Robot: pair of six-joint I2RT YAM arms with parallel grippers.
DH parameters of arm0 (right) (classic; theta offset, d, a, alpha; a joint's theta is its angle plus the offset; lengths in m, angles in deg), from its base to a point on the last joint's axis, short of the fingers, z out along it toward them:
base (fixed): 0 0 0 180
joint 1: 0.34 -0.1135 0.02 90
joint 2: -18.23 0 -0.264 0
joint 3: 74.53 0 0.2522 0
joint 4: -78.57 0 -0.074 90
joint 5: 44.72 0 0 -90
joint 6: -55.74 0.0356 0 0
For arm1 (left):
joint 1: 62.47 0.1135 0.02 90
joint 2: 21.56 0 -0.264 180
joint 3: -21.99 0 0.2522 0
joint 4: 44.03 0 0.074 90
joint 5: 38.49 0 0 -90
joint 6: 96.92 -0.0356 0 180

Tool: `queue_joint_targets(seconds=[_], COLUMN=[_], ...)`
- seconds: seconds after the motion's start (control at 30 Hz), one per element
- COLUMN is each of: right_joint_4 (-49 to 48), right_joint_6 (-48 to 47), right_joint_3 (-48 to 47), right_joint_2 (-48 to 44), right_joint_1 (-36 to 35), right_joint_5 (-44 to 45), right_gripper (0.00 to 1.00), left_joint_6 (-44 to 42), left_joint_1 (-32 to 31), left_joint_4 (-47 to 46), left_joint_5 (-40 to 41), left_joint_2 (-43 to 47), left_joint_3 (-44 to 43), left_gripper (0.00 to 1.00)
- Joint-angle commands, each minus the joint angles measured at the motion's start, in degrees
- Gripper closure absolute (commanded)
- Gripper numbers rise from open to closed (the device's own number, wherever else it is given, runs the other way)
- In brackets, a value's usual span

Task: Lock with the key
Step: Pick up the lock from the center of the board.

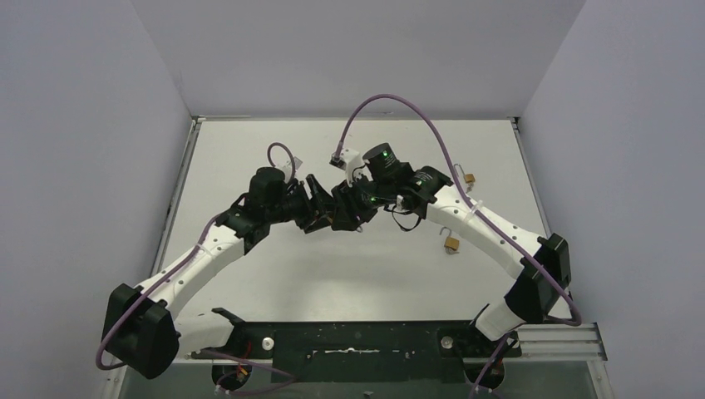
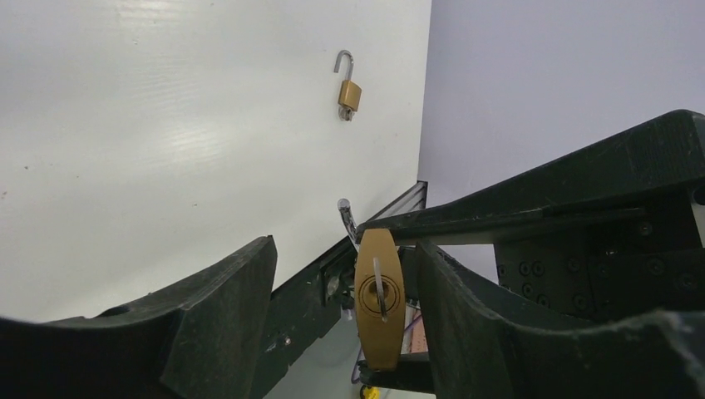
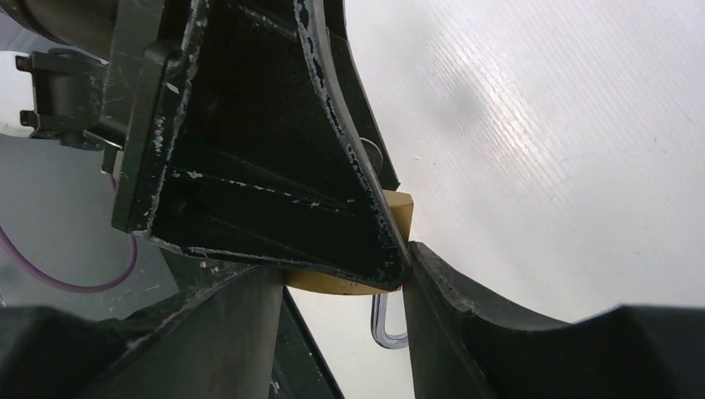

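A brass padlock [image 2: 380,320] with a silver key [image 2: 378,287] in its keyhole hangs above the table between both grippers. My right gripper [image 3: 341,278] is shut on the padlock body [image 3: 332,283], and the silver shackle [image 3: 384,326] sticks out beyond its fingers. My left gripper [image 2: 345,266] is open, with its fingers [image 2: 220,312] on either side of the padlock's key end. The right-hand finger is close to the body and the left one stands well apart. In the top view the two grippers [image 1: 320,209] [image 1: 351,206] meet at the table's middle, and the padlock is hidden there.
A second brass padlock [image 1: 451,243] with an open shackle lies on the white table [image 1: 332,283] under the right arm; it also shows in the left wrist view [image 2: 348,93]. A third padlock [image 1: 470,177] lies near the table's right edge. Grey walls surround the table.
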Motion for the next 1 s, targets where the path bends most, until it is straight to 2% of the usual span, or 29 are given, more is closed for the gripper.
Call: queue_joint_targets(seconds=[0.0,0.1,0.2,0.23,0.27,0.3,0.43,0.5,0.6,0.7,0.8,0.87,0.97], right_joint_4=[-3.2,-2.2,-1.6,-1.5,-1.3,-0.9,1.2,2.7,3.3,1.2,-5.5,-10.0,-11.6], right_joint_6=[-0.8,-1.3,-1.6,-1.7,-1.9,-2.1,-3.6,-4.5,-5.2,-4.6,-2.3,-0.3,0.9], right_joint_3=[-3.5,-4.0,-4.6,-4.7,-5.0,-5.3,-7.4,-9.0,-11.1,-11.4,-7.5,-4.3,-2.5], right_joint_2=[-1.9,-1.9,-2.0,-2.0,-1.9,-1.7,-0.8,-0.4,-0.7,-3.3,-7.8,-10.4,-11.7], right_joint_1=[-0.6,-0.5,-0.5,-0.5,-0.5,-0.5,-0.5,-0.5,-0.4,0.5,2.1,4.4,7.3], right_joint_5=[0.9,1.1,1.5,1.6,1.6,1.6,1.6,1.9,2.6,4.6,3.6,-0.4,-4.6], right_gripper=[0.96,0.96,0.96,0.96,0.96,0.96,0.94,0.84,0.55,0.24,0.01,0.0,0.01], left_joint_6=[0.2,-0.6,0.7,2.0,3.5,4.5,4.2,4.2,4.1,6.6,9.7,10.0,9.1], left_joint_1=[-1.3,-1.2,-1.3,-1.3,-1.3,-1.3,-1.8,-1.8,-1.0,0.7,2.7,3.7,4.8], left_joint_4=[-3.5,-2.9,-6.0,-8.6,-12.1,-14.3,-16.5,-16.7,-17.8,-25.3,-32.7,-35.2,-36.4], left_joint_5=[-4.8,-6.0,-8.7,-9.8,-10.9,-11.7,-13.4,-13.3,-12.2,-12.0,-11.4,-11.0,-10.8], left_joint_2=[-1.2,-1.3,-1.7,-1.8,-2.0,-2.1,-1.6,-0.4,1.5,2.2,2.1,1.8,1.5], left_joint_3=[-3.6,-3.7,-2.8,-2.0,-1.1,-0.4,0.3,0.6,1.1,3.1,4.4,4.1,2.5], left_gripper=[0.43,0.5,0.68,0.79,0.94,1.0,1.0,1.0,1.0,1.0,1.0,1.0,1.0])
